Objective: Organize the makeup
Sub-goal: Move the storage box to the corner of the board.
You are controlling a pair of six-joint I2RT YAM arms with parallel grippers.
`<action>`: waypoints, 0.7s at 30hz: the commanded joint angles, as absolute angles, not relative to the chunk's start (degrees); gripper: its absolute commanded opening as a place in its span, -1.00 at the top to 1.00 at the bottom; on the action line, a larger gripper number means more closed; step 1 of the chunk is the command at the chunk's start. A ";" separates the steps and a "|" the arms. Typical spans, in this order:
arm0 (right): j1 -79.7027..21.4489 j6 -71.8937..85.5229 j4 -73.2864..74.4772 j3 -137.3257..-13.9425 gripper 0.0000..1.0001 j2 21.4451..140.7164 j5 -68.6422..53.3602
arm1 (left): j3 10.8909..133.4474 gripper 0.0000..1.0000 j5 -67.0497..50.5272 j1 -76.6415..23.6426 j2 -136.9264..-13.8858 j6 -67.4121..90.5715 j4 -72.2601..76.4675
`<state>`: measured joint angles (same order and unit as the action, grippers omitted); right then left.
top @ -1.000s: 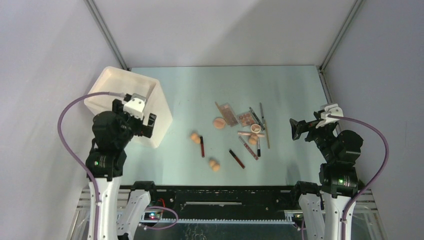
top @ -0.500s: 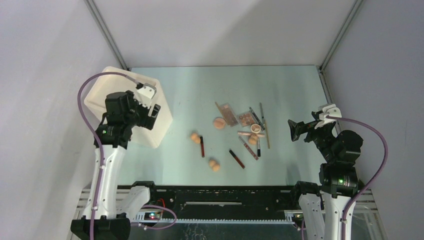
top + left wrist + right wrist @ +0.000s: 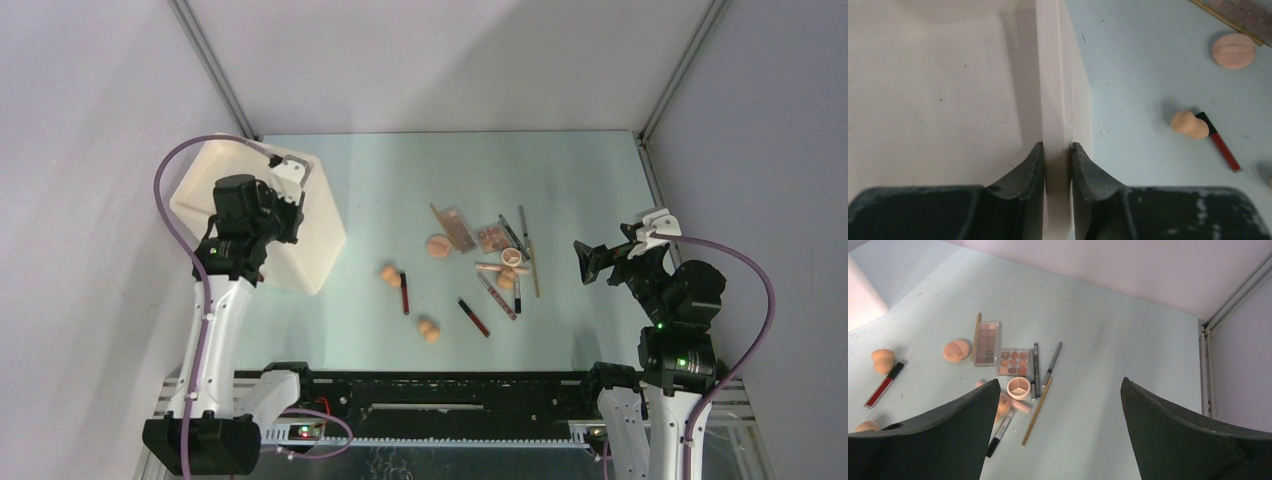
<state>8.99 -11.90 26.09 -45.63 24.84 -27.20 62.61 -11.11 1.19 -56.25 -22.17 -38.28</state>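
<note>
Clamping rim of cream box (image 3: 1054,75) — left pincer (image 3: 1057,147) clenched on it | right pincer (image 3: 1059,381) released, hovering | makeup (image 3: 1013,363) scattered

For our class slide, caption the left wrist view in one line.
Left gripper clamps the cream box wall; a sponge and red tube lie beyond.

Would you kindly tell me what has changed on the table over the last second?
The left gripper reached farther over the cream box, away from the arm bases, and closed down astride the box wall that faces the makeup; it now pinches that wall. The right gripper stayed open and hovering at the right, the box kept its place, and the makeup did not move.
</note>
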 commanded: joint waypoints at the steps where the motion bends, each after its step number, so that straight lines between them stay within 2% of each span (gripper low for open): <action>1: 9.05 -13.09 26.45 -45.23 -1.00 24.69 -28.10 | 67.14 0.73 -14.16 -1.97 -60.32 -18.56 -34.40; 4: 9.05 -13.25 26.53 -45.18 -1.00 24.90 -28.21 | 69.55 0.98 -10.54 -6.56 -63.94 -17.64 -33.01; 9: 8.97 -13.23 26.50 -45.18 -1.00 25.28 -27.96 | 75.03 0.99 -3.27 -13.27 -70.91 -13.10 -28.56; 16: 7.72 -13.29 26.13 -45.02 -1.00 26.87 -26.98 | 88.75 0.99 6.89 -20.88 -84.96 -5.41 -28.98; 21: 5.38 -13.79 26.03 -45.00 -1.00 28.27 -25.42 | 98.16 0.99 6.73 -22.63 -92.87 5.24 -29.93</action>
